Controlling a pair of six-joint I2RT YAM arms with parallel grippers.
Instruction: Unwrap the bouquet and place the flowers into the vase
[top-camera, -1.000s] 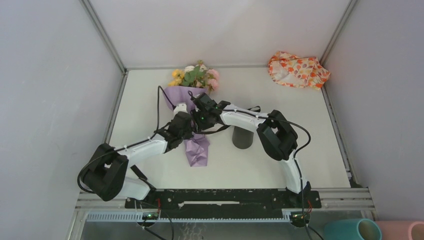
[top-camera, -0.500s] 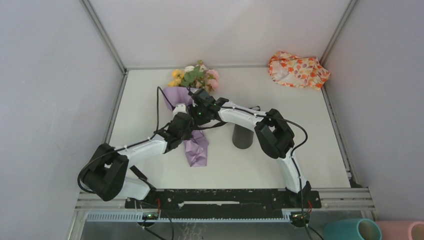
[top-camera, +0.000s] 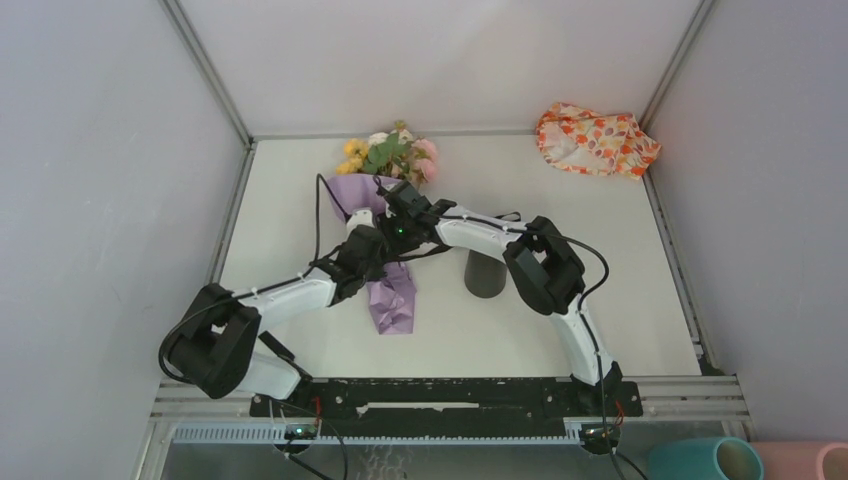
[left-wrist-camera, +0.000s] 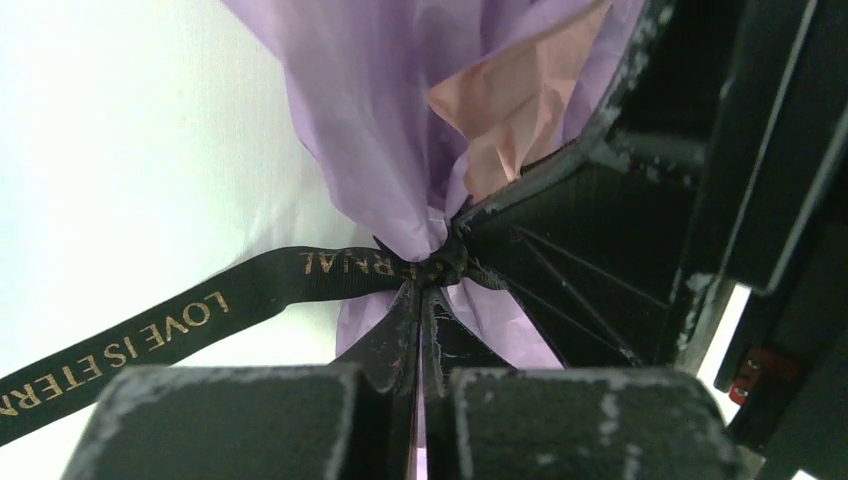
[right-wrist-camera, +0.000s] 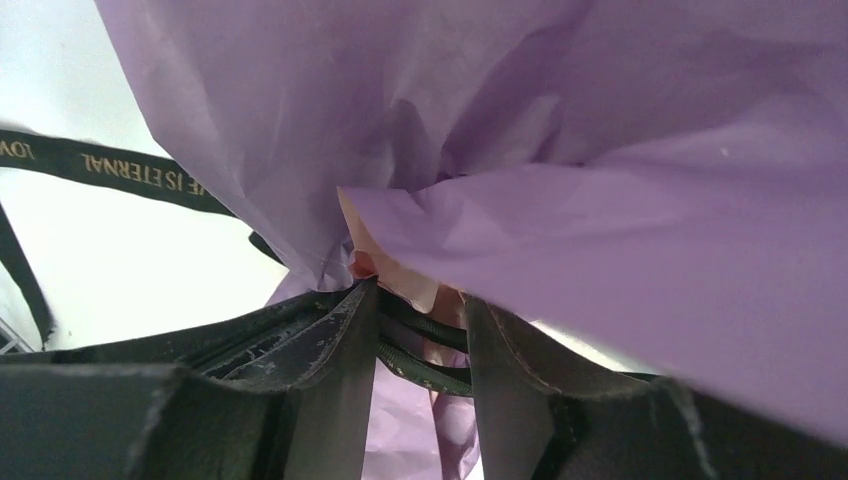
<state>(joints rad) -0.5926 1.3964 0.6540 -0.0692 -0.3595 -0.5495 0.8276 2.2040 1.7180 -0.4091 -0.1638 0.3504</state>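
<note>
White tabletop (top-camera: 290, 220), grey walls. Bouquet (top-camera: 392, 296) lies mid-tabletop, flowers (top-camera: 392, 152) toward back wall. Vase (top-camera: 485, 278) stands upright just to its right. L claw (left-wrist-camera: 418, 300) is pinched together at ribbon (left-wrist-camera: 200, 310) knot. R claw (right-wrist-camera: 420, 335) is half apart astride paper neck; can't tell if gripping.

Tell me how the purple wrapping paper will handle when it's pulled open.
Likely floppy and light: the paper folds in soft creases and bunches tight under the ribbon knot. Probably tears easily, since it looks thin and translucent. Apt to stay crumpled, like its creased tail.
</note>
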